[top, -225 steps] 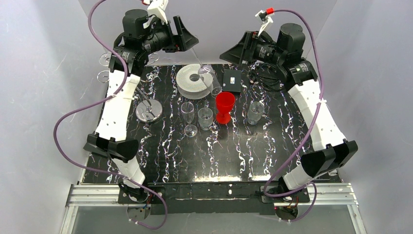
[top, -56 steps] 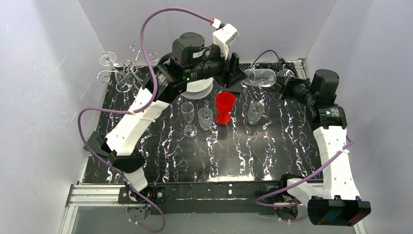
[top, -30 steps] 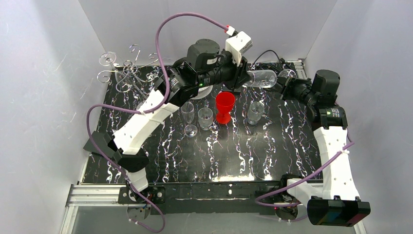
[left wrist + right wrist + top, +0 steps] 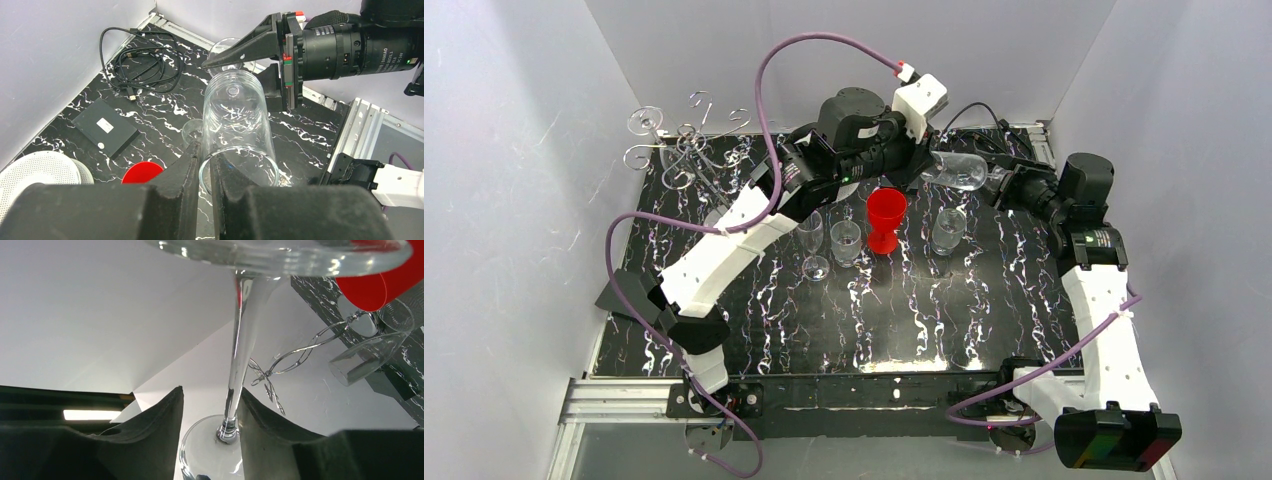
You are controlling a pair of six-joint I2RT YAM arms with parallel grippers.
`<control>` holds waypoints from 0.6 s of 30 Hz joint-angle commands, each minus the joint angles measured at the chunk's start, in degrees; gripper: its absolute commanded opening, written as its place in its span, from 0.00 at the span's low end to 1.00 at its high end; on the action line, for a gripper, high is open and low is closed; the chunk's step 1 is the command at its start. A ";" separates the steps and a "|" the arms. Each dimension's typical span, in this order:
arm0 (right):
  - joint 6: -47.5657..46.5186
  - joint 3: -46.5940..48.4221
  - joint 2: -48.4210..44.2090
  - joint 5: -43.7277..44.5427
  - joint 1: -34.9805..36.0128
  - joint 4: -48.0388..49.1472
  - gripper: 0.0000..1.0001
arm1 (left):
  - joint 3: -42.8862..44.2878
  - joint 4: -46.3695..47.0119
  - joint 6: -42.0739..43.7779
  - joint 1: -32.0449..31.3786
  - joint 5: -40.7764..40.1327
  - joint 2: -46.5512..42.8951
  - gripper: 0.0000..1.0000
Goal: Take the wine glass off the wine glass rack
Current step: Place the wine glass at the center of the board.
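A clear wine glass (image 4: 954, 172) hangs on its side above the back of the table, between my two grippers. My left gripper (image 4: 921, 165) is shut on the rim of its bowl (image 4: 235, 115); in the left wrist view one finger (image 4: 187, 165) is outside the rim and the other is inside. My right gripper (image 4: 1002, 183) is open around the stem (image 4: 239, 355), which lies close to one finger with a wide gap to the other. The foot (image 4: 210, 450) sits outside those fingers. The wine glass rack (image 4: 686, 150), a silver wire tree, stands at the back left.
A red cup (image 4: 886, 215) and three clear glasses (image 4: 812, 240) (image 4: 845, 240) (image 4: 948, 230) stand in a row below the held glass. A black box (image 4: 105, 127), a coiled cable (image 4: 142, 65) and a white spool (image 4: 37, 172) lie at the back.
My right gripper has opened off the stem and moved slightly left and toward the front. My left gripper has closed onto the bowl's rim. The glass now tips a little lower.
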 commanded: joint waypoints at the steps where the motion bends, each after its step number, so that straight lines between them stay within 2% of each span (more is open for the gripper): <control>1: 1.70 -0.31 -1.68 -3.02 0.24 5.72 0.52 | 0.20 3.25 1.59 -0.81 0.42 -2.27 0.00; 6: 1.87 -2.06 -2.19 -2.83 0.23 6.45 0.60 | 0.29 3.03 2.52 -0.79 -0.45 -1.87 0.00; 18: 2.09 -4.83 -3.34 -2.56 0.24 7.41 0.66 | 3.14 0.90 7.37 -0.81 -5.03 -0.29 0.00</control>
